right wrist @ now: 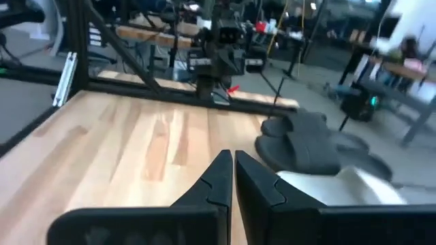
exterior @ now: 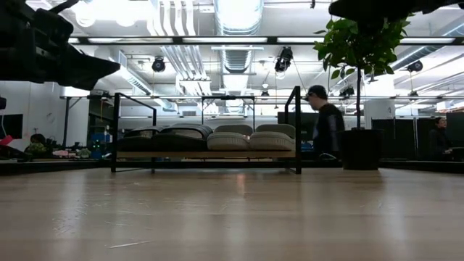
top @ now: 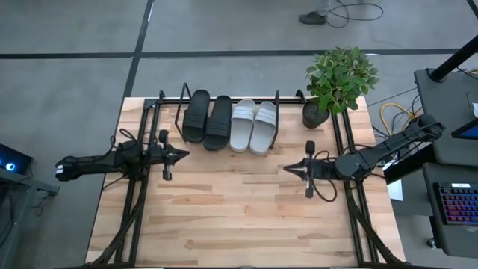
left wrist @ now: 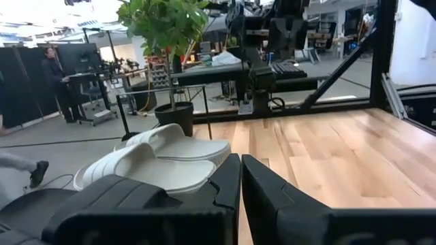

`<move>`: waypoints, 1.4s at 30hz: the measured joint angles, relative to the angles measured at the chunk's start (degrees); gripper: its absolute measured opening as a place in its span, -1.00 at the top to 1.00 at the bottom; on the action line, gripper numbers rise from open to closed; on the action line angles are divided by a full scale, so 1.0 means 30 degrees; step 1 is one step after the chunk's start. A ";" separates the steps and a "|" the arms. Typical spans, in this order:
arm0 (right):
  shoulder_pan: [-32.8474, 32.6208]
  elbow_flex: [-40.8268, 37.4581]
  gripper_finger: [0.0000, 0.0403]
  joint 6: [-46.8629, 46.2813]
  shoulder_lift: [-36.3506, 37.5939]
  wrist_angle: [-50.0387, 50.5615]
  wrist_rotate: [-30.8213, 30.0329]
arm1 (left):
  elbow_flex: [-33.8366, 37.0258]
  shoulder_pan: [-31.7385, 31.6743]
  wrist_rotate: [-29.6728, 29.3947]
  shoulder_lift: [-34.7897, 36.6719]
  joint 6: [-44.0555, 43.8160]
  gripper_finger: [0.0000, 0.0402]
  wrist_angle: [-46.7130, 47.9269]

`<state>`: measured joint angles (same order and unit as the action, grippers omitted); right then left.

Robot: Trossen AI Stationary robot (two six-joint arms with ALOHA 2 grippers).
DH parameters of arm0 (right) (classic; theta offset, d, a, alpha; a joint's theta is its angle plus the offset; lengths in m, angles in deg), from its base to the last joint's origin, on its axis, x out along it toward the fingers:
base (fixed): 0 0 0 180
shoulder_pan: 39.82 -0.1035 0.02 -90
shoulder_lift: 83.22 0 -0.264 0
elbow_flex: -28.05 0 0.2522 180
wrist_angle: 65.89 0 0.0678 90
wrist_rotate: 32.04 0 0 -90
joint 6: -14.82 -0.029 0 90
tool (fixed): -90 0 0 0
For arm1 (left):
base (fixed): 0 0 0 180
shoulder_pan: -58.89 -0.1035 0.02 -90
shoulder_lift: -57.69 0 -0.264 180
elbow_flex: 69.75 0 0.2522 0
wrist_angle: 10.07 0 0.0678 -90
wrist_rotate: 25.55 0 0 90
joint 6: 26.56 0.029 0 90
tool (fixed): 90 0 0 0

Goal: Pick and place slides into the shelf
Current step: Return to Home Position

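4 slides on shelf at counter rear: 2 black L, 2 grey R. L jaws, R jaws both clenched, empty, above counter, well apart.

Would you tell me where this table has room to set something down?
Bare: the table between left gripper and right gripper, and all nearer the front edge. Crowded: the back, with the shelf holding four slides and a potted plant beside it.
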<state>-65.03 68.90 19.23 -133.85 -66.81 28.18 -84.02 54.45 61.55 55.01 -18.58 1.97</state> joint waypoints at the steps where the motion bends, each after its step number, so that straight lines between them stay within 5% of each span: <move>1: -0.0001 -0.0126 0.96 0.0538 0.0216 0.0070 0.0042 | 0.0000 -0.0007 -0.0007 -0.0028 0.0010 1.00 -0.0078; 10: 0.0344 -0.2820 0.96 0.2548 0.4808 -0.0584 0.0698 | 0.0007 0.0000 0.0081 -0.0567 -0.0049 1.00 0.0125; 16: 0.2990 -0.4826 0.96 0.1281 0.6218 -0.1487 0.4925 | 0.0015 -0.0007 0.0053 -0.0545 -0.0049 1.00 0.0059; 22: 0.6150 -0.5528 0.96 0.2030 0.7263 -0.1497 0.6650 | 0.0022 -0.0015 -0.0043 -0.0487 -0.0049 1.00 -0.0051; 37: 0.7794 -0.7639 0.96 0.1264 1.6778 0.5759 0.7497 | 0.0029 -0.0015 0.0074 -0.0509 -0.0057 1.00 0.0118; 42: 0.7787 -0.6541 0.96 0.0752 1.6506 0.7523 0.7670 | 0.0036 0.0000 0.0070 -0.0494 -0.0056 1.00 0.0133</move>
<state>-41.67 49.27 21.49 -84.33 -44.25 51.19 -83.91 54.45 61.76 53.53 -18.74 2.37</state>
